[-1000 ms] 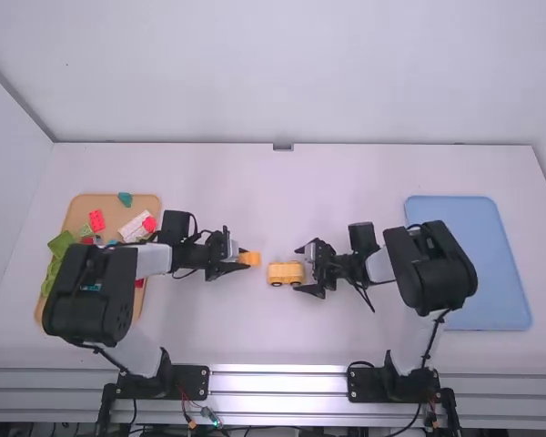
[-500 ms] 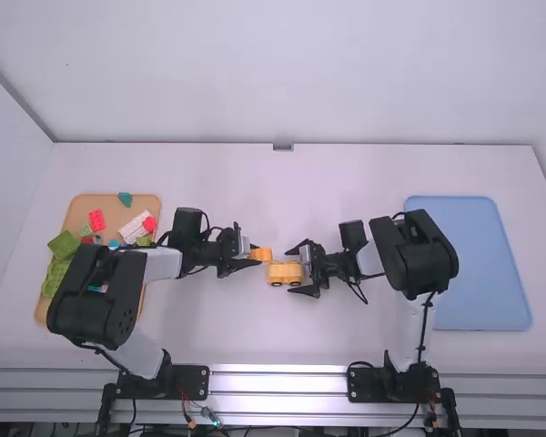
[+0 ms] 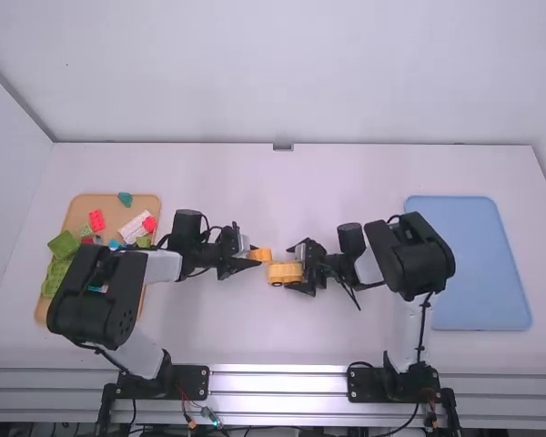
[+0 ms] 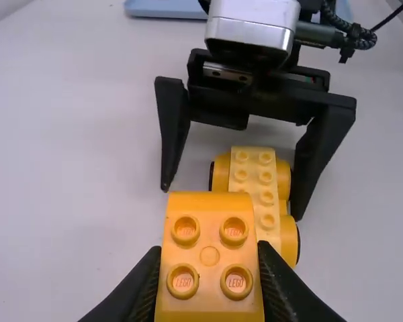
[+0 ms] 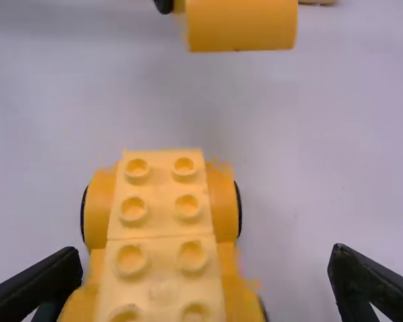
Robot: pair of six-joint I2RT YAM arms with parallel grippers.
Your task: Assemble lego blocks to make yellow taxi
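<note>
Across the middle of the white table (image 3: 346, 182), the high view has both arms facing each other over the work. From the left, the left gripper (image 3: 257, 258) has its fingers closed on a yellow-orange four-stud block (image 3: 266, 255), right by the end of the yellow wheeled Lego base (image 3: 285, 273). Opposite, the right gripper (image 3: 295, 268) straddles that base. Away on the left there's a tan tray (image 3: 109, 214) carrying a red studded brick (image 3: 96, 220), a white studded brick (image 3: 135, 227), green pieces (image 3: 63, 245) and a teal piece (image 3: 126, 198); over on the right lies a blue tray (image 3: 478, 273).

Over to the left wrist view, and it's a firm pinch: the left gripper (image 4: 210, 265) has a black finger on each side of the block, studs facing the camera. Beyond it, the right gripper's fingers stand wide, one on either side of the base, one of them close to a wheel.

Now the right wrist view: the right gripper is wide open, the base between its fingers, much nearer one than the other. Two columns of studs run along the base, and past its far end is the held block, a gap showing between them.
</note>
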